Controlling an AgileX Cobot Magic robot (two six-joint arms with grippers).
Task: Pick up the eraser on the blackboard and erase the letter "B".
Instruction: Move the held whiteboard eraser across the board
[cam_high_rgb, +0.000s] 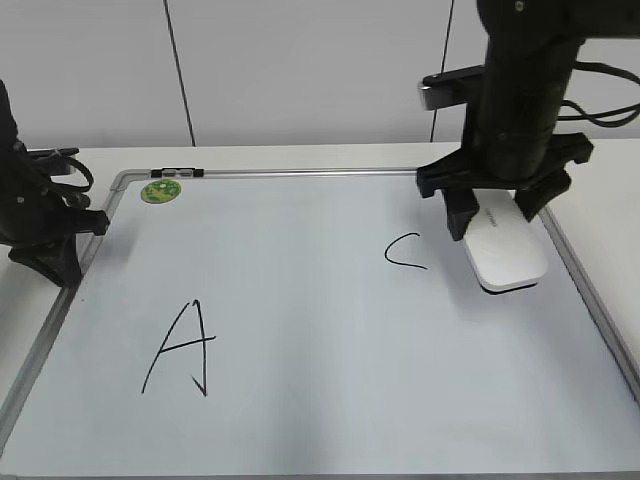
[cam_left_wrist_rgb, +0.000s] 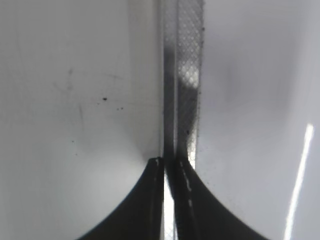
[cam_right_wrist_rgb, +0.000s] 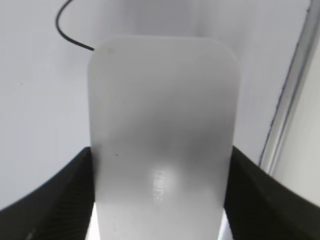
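- The letter "A" (cam_high_rgb: 180, 348) is lying nearest the exterior camera, drawn in thin black strokes on the lower left part of the blackboard (cam_high_rgb: 320, 420).
- The blackboard is resting flat on the white desk (cam_high_rgb: 615, 175), its silver-grey frame running along the far and side edges.
- A curved letter "C" (cam_high_rgb: 403, 251) is showing farther back, right of centre, and its stroke is also appearing at the top left of the right wrist view.
- No letter "B" is showing anywhere on the board in these views.
- The eraser (cam_high_rgb: 505, 250) is hanging just right of the "C", near the board's right frame, held up clear of the board surface.
- The right tool (cam_right_wrist_rgb: 160, 200) is gripping the eraser, with one black finger pressing each long side, its jaws spread only as wide as the block.
- The left tool (cam_left_wrist_rgb: 169, 167) is resting at the board's left frame, well apart from the eraser, with its two fingers drawn together and only a thin slit of light showing between them; it is holding nothing.
- A small round green magnet (cam_high_rgb: 160, 190) is sitting at the board's far left corner.
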